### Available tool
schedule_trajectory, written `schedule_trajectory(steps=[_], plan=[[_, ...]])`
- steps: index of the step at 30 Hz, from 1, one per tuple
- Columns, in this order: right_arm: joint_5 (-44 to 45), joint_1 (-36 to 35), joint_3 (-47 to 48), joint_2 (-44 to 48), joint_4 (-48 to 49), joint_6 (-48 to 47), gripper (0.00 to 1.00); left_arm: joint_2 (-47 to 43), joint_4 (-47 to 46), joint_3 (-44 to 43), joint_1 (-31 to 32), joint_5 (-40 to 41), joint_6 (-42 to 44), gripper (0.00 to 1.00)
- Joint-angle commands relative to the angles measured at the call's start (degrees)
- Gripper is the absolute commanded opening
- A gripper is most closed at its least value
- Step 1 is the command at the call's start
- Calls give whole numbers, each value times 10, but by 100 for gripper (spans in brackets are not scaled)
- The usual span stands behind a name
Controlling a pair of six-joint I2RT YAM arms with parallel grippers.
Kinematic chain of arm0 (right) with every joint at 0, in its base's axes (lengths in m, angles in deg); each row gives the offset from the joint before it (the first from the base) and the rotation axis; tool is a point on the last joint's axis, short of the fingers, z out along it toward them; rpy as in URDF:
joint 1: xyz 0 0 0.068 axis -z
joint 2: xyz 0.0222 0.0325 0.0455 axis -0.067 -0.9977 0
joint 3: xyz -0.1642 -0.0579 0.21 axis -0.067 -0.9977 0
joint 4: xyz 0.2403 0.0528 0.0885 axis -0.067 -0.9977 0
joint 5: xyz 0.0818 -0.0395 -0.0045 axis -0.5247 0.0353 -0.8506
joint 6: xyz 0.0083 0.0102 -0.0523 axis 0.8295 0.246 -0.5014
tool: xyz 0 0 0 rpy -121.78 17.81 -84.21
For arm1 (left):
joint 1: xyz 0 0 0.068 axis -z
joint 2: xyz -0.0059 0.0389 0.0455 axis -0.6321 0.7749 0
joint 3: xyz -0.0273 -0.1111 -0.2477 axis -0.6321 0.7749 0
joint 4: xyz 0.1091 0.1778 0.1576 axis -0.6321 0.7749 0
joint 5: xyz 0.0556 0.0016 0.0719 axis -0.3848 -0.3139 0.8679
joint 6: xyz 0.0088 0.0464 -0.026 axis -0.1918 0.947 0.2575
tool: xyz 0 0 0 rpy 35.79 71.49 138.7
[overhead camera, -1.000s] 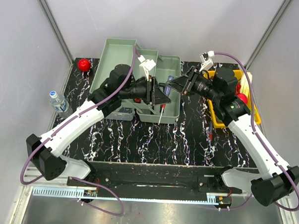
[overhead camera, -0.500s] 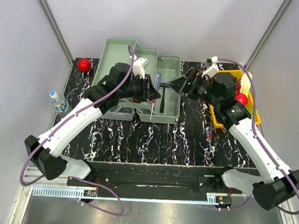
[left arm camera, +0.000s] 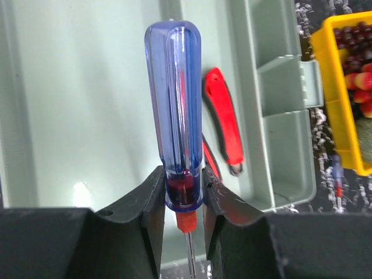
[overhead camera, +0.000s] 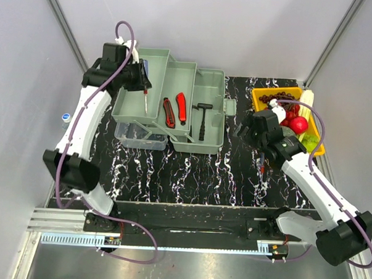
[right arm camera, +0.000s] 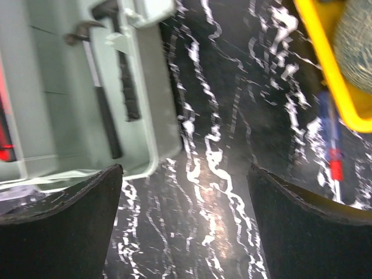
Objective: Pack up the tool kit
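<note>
- Toolbox (overhead camera: 213, 85), pale green, lies open at the far middle of the table (overhead camera: 191, 170), with its trays spread out.
- Left gripper (left arm camera: 183, 186) is clamped on the blue-handled screwdriver (left arm camera: 174, 104) at the base of the handle, above the far-left lid section.
- Right gripper (right arm camera: 183, 171) hangs with its jaws wide apart and nothing between them, over the table between the toolbox and the yellow tray (right arm camera: 334, 72).
- Red-handled tools (overhead camera: 181, 107) lie in the middle tray, and a black hammer (overhead camera: 202, 118) lies in the right one.
- A second screwdriver (right arm camera: 330, 142) lies on the table just beside the yellow tray.
</note>
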Motion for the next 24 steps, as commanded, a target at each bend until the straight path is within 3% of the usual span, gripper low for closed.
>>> schedule_trajectory(steps=[1, 12, 17, 24], plan=[[71, -3, -29, 24, -54, 28, 91, 84, 61, -105, -6, 29, 66, 0], [160, -3, -78, 7, -146, 100, 91, 138, 57, -104, -13, 157, 93, 0], [165, 2, -105, -25, -137, 136, 95, 153, 56, -99, -20, 141, 100, 14], [124, 63, -146, -10, -89, 135, 95, 165, 56, -94, -26, 143, 99, 24]])
